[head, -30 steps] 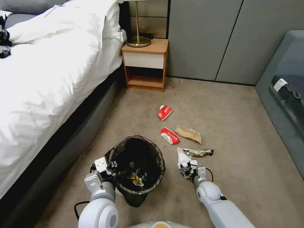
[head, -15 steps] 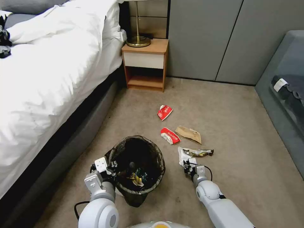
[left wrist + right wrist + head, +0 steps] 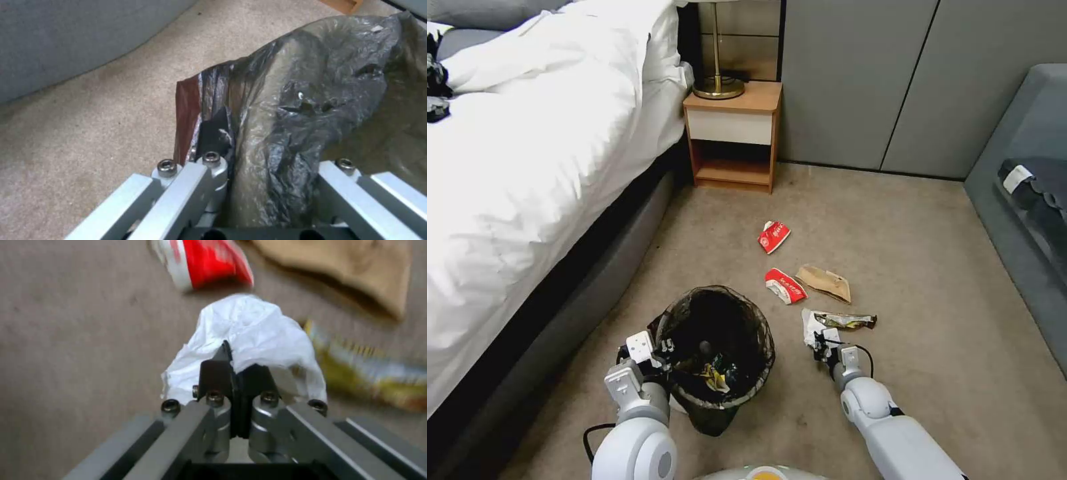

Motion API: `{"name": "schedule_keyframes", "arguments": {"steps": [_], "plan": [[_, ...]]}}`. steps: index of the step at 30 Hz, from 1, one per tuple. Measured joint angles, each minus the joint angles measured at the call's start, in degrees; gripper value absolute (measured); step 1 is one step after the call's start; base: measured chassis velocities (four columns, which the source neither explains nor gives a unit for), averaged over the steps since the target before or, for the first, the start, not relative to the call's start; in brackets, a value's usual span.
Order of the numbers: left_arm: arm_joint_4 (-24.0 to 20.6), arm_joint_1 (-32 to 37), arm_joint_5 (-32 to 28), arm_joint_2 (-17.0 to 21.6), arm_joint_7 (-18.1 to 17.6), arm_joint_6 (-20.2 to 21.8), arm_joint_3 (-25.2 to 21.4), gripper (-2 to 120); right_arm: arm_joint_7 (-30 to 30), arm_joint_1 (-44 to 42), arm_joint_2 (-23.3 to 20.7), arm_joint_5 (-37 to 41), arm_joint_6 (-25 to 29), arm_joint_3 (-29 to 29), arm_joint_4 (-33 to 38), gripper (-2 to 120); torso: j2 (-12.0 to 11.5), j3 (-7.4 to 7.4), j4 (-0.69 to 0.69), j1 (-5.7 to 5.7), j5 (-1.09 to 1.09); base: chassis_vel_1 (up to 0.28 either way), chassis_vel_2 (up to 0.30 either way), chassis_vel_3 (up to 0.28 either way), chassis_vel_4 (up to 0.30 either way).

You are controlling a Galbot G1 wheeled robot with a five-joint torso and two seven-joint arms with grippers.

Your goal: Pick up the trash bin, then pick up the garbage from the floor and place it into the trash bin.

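The trash bin [image 3: 715, 291], lined with a dark crinkled bag [image 3: 302, 83], sits low in the head view with some litter inside. My left gripper [image 3: 660, 348] [image 3: 271, 166] is part open around its bag-covered rim at the side nearest the bed. My right gripper [image 3: 820, 339] [image 3: 236, 370] is shut on a white paper scrap [image 3: 809, 323] [image 3: 249, 330] just right of the bin. The rest of the garbage lies on the carpet beyond it. It consists of a yellow wrapper [image 3: 844, 321] [image 3: 369, 373], two red-and-white packets [image 3: 785, 285] [image 3: 774, 236] and a brown paper bag [image 3: 825, 283] [image 3: 351, 270].
A bed with white bedding [image 3: 527, 167] runs along the left, with black clothes [image 3: 435, 80] on it. A wooden nightstand [image 3: 734, 130] carrying a brass lamp [image 3: 718, 83] stands by the far wall. A grey upholstered seat [image 3: 1027, 193] borders the right. Open carpet lies right of the litter.
My right gripper has shifted a little away from me, and the white paper scrap goes with it. The left gripper and the bin have stayed put.
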Motion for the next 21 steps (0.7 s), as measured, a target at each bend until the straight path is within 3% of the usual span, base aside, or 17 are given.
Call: {"name": "schedule_keyframes", "arguments": {"steps": [10, 12, 13, 15, 21], "plan": [[0.0, 0.0, 0.0, 0.0, 0.0, 0.0, 0.01, 75, 1.24, -6.45, -2.41, -3.61, 3.46, 2.0, 19.91, 0, 0.0, -0.01, -0.01, 0.0, 0.0, 0.0, 0.0, 0.0, 0.0], [0.0, 0.0, 0.0, 0.0, 0.0, 0.0, 0.01, 75, 0.89, -8.26, -2.96, -3.99, 6.86, 1.93, 26.83, 0, 0.0, 0.0, 0.0, 0.0, -0.01, 0.0, 0.0, 0.0, 0.0], [0.0, 0.0, 0.0, 0.0, 0.0, 0.0, 0.01, 75, 0.89, -8.26, -2.96, -3.99, 6.86, 1.93, 26.83, 0, 0.0, 0.0, 0.0, 0.0, -0.01, 0.0, 0.0, 0.0, 0.0], [0.0, 0.0, 0.0, 0.0, 0.0, 0.0, -0.01, 75, -1.33, -9.63, -3.0, -6.68, 12.88, 1.38, 33.25, 0, 0.0, -0.01, 0.0, 0.0, -0.01, 0.0, 0.0, 0.0, 0.0], [0.0, 0.0, 0.0, 0.0, 0.0, 0.0, 0.0, 75, -6.82, -12.3, -3.43, -8.6, 18.02, -0.94, 41.08, 0, 0.0, -0.01, 0.0, 0.0, -0.01, 0.0, 0.0, 0.0, 0.0]]}}
